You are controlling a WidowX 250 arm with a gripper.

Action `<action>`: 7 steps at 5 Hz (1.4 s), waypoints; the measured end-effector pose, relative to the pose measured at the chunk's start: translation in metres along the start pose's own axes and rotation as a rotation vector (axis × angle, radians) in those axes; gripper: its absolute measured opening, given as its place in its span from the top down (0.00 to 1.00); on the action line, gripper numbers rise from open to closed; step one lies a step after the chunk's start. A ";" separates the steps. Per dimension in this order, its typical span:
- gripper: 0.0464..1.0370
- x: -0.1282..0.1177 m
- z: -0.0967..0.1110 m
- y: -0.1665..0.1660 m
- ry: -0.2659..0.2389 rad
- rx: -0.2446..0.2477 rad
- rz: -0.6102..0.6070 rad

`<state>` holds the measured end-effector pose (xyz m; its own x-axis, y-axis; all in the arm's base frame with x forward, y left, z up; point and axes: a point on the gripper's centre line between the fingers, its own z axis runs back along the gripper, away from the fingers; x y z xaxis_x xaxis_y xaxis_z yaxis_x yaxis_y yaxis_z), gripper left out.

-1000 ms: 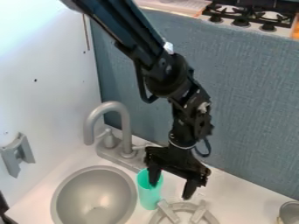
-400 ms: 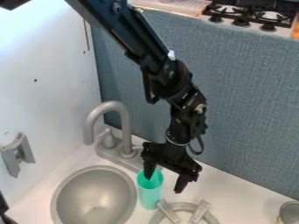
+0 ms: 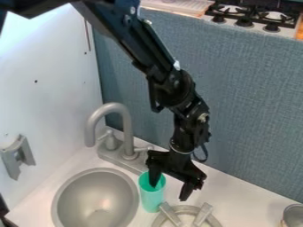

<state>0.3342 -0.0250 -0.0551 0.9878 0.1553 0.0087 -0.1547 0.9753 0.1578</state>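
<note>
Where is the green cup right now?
In the camera view, the cup stands near the bottom middle, between the sink on the left and the burner, by the gripper.

Before me, grey basin (image 3: 96, 200), curved faucet (image 3: 110, 111), burner ring (image 3: 216, 221) at lower edge, blue textured wall (image 3: 254, 106) behind
</note>
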 end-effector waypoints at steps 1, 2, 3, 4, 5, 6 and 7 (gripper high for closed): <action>0.08 0.000 -0.008 0.014 0.035 0.018 0.043; 0.38 0.000 -0.011 0.024 0.047 0.022 0.080; 0.69 0.002 -0.011 0.023 0.042 0.001 0.082; 0.88 0.001 -0.013 0.021 0.043 -0.028 0.068; 0.95 -0.013 -0.002 0.022 0.061 -0.045 0.012; 0.96 -0.028 0.027 0.010 0.031 0.018 -0.051; 0.96 -0.052 0.029 -0.012 0.036 0.026 -0.144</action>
<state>0.2851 -0.0495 -0.0284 0.9985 0.0204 -0.0509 -0.0109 0.9836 0.1800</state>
